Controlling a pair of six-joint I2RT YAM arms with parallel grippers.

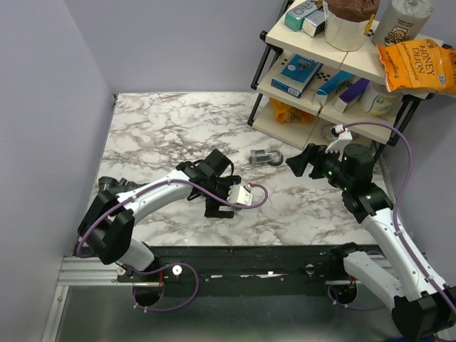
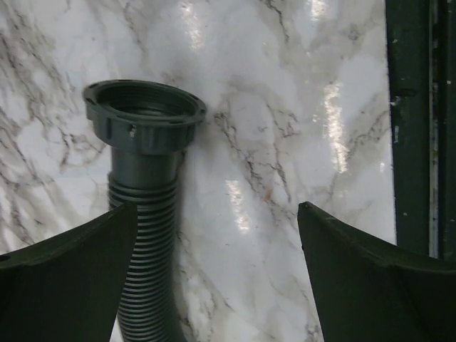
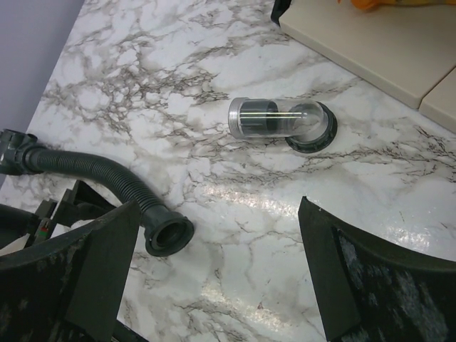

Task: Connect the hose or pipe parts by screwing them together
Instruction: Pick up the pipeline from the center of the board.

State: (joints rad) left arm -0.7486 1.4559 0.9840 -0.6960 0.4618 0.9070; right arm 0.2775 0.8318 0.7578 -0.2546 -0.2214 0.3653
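Marble bench (image 1: 164, 128): hose (image 3: 92, 174) lies below left hand (image 2: 214, 214); fitting (image 3: 278, 120) well apart, near shelf (image 3: 370, 43), ahead of right hand (image 3: 217, 206). Both hands released, empty. Hose likely light, bendy: grip at stiff collar (image 2: 144, 117). Fitting probably slick, rolls.

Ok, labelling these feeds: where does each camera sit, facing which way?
Top external: above and behind left arm and right arm, both showing, looking down on the table.
Left wrist: looks down at the hose collar nut; open left gripper below.
Right wrist: looks across the table at the fitting; open right gripper below.
Both wrist views show the hose.
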